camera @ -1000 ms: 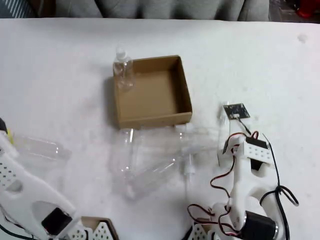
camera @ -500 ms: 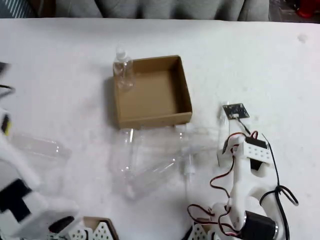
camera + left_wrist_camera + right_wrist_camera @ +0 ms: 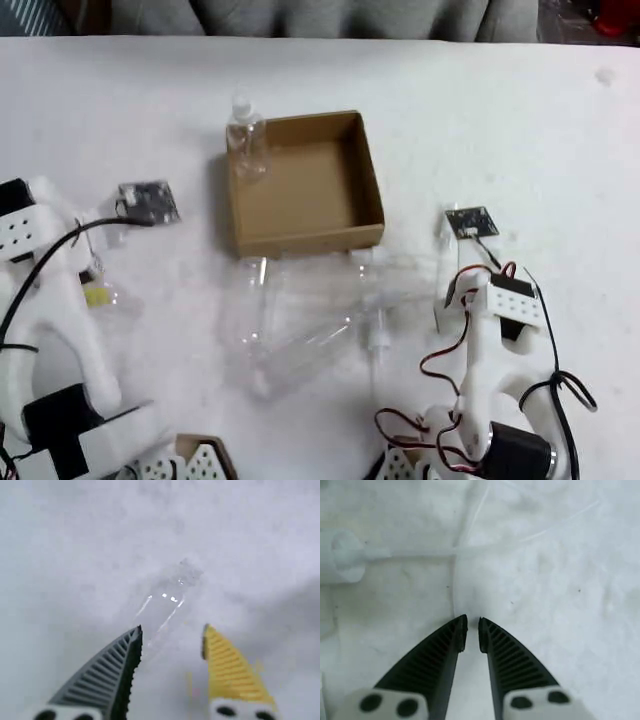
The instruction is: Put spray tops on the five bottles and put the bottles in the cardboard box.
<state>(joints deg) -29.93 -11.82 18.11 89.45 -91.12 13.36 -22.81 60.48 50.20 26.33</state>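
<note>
Your white counter [image 3: 520, 120] carries everything. The cardboard box [image 3: 300, 190] sits open in the middle. One capped bottle [image 3: 246, 142] stands at the box's far left corner; from above you cannot tell whether it is inside the wall or just outside it.

Just near of the box, a cluster of clear bottles [image 3: 290, 335] lies on its side, the bottles crossing each other and hard to tell apart. A bare bottle [image 3: 165, 602] lies alone at the left.

Your left gripper [image 3: 171, 639] hangs over that lone bottle, spread wide and holding nothing, with the bottle running away from the tips. Your right gripper [image 3: 471, 629] is at the near right, closed to a thin gap and also empty. It is just beside a spray top [image 3: 342, 555], whose thin dip tube [image 3: 410, 555] crosses the counter ahead of it.

Watch these risks:
- If you close on the round bottle off-centre or too near its end, it will likely roll or squirt out.
- Pulling one bottle from the cluster may drag its neighbours.
- A pinch on the tube could bend it.
- A wide swing near the box could topple the capped bottle.
</note>
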